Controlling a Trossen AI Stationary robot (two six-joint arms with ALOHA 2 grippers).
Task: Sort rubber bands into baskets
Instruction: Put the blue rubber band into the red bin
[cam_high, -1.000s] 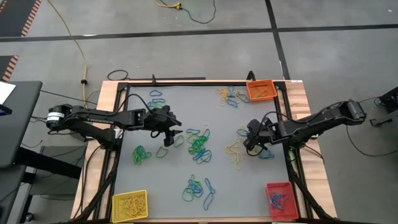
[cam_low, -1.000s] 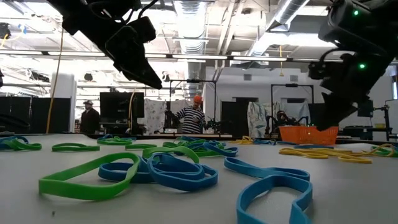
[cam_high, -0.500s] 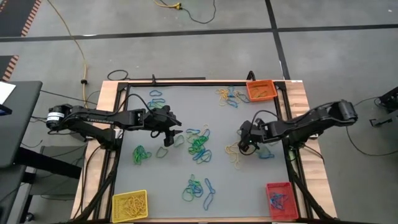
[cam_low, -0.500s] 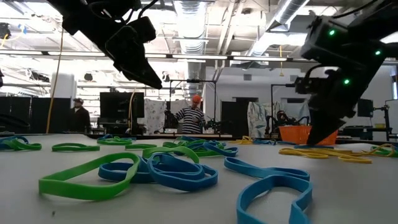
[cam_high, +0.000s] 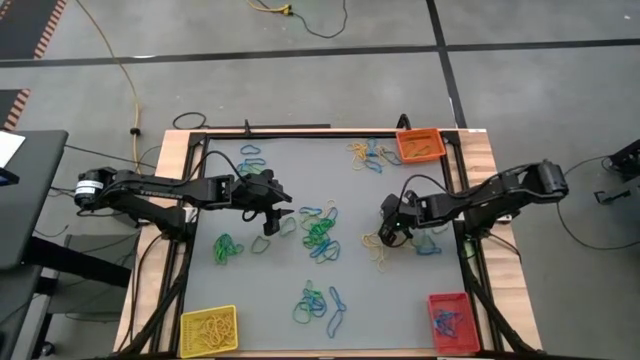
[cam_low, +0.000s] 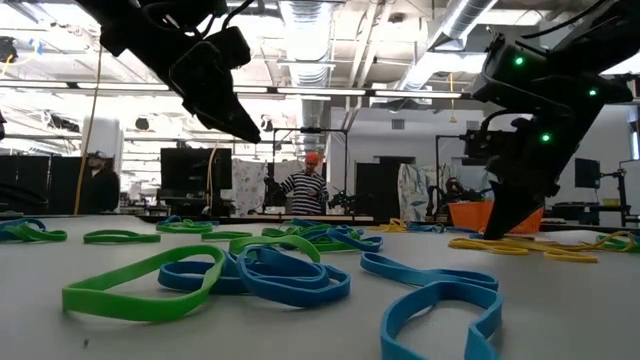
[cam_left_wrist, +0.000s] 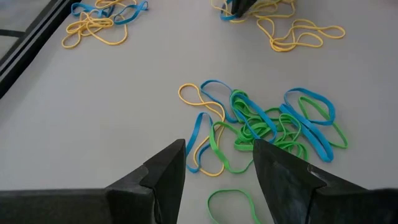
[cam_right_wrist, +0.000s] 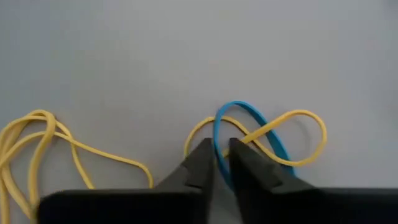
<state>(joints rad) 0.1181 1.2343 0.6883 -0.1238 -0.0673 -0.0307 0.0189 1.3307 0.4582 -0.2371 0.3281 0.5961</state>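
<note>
Between the right gripper's (cam_right_wrist: 215, 163) nearly closed jaws runs one side of a blue rubber band (cam_right_wrist: 241, 112); the jaws pinch that strand, with the rest of the loop lying just ahead of the tips on the grey table (cam_high: 280, 300). A yellow rubber band (cam_right_wrist: 292, 127) crosses the blue one right at the jaws, and whether it is caught in the pinch too is hard to tell. More yellow loops (cam_right_wrist: 37, 140) lie on the table to one side of the jaws, apart from them. From above, this gripper (cam_high: 390, 226) is down at the table beside a loose yellow cluster (cam_high: 378, 245).

Ahead of the left gripper's (cam_left_wrist: 217, 165) jaws, which stand moderately apart and hold nothing, lies a tangle of green, blue and yellow bands (cam_left_wrist: 267, 124), and a single green loop (cam_left_wrist: 230, 202) lies below the gap between them. Seen from table height, that gripper (cam_low: 235, 120) hangs above the table.

Well away from both pairs of jaws, the orange basket (cam_high: 419, 145), the red basket (cam_high: 449, 322) and the yellow basket (cam_high: 208, 329) sit at the table's corners, each with bands in it.
</note>
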